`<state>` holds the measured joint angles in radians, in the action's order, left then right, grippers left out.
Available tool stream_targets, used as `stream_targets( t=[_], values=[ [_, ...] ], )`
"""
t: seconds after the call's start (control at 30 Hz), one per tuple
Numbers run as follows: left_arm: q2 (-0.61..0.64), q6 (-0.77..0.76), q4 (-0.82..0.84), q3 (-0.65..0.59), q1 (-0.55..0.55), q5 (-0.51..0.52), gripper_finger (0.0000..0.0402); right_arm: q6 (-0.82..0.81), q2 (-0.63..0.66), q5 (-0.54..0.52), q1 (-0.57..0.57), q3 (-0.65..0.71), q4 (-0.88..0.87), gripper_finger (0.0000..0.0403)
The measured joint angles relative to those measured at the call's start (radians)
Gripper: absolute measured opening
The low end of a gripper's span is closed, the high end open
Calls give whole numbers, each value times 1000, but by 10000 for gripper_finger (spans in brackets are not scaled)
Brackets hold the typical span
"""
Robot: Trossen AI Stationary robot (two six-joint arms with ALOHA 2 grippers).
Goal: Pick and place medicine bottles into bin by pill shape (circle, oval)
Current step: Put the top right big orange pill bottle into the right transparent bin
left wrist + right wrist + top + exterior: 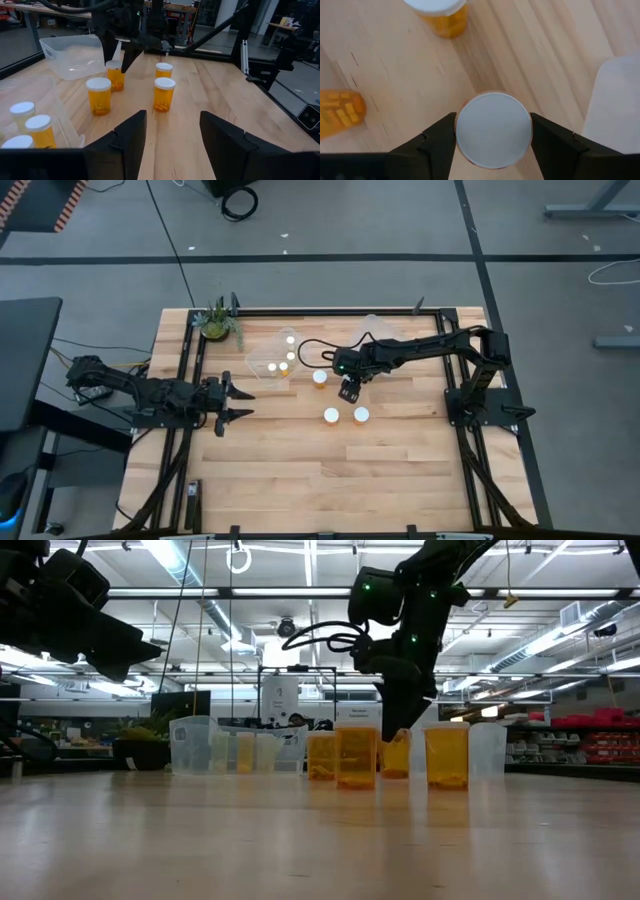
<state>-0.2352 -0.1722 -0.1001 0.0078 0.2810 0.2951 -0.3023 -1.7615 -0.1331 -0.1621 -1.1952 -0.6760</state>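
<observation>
Right gripper: the right gripper (493, 131) hung straight above a white-capped bottle (493, 128), its fingers apart with one on each side of the cap and seemingly not yet pressing it. I judged this a top-down approach, chosen so the fingers could straddle the round cap.

Target bottle: in the high view the right gripper (349, 390) sat near the table's middle and hid this bottle. The nearest loose bottle (320, 377) stood at about 10 o'clock from the gripper.

Other loose bottles: two more bottles (331, 416) (361, 415) stood side by side at roughly 6 o'clock from the gripper, upright and apart from each other, which left room to grasp each one.

Filled bin: a clear bin (270, 358) at about 9 to 10 o'clock from the gripper held several capped bottles (290, 339), probably one pill shape already sorted.

Second bin: another clear bin (372, 328) lay at about 12 o'clock from the gripper, behind the right arm; its contents could not be made out.

Left gripper: the left gripper (236, 403) waited at the table's 9 o'clock edge with its fingers spread (120, 145) and holding nothing, out of the right arm's way.

Plant: a small potted plant (216, 322) stood at the 11 o'clock corner, clear of the work.
</observation>
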Motion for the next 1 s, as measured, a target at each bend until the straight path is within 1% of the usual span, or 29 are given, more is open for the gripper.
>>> stream_targets(
  t=[0.27, 0.47, 0.7, 0.83, 1.0],
  values=[
    [0, 1, 0, 0, 0, 0, 199, 13, 0, -6, -27, -85, -116, 240],
    [0, 0, 0, 0, 0, 0, 192, 17, 0, -79, -39, -166, -237, 241],
    [0, 0, 0, 0, 0, 0, 200, 17, 2, -150, -53, -259, -353, 241],
    [0, 0, 1, 0, 0, 0, 199, 9, 2, -217, -81, -283, -400, 241],
    [0, 0, 1, 0, 0, 0, 193, 9, 2, -236, -133, -284, -419, 241]
  ],
)
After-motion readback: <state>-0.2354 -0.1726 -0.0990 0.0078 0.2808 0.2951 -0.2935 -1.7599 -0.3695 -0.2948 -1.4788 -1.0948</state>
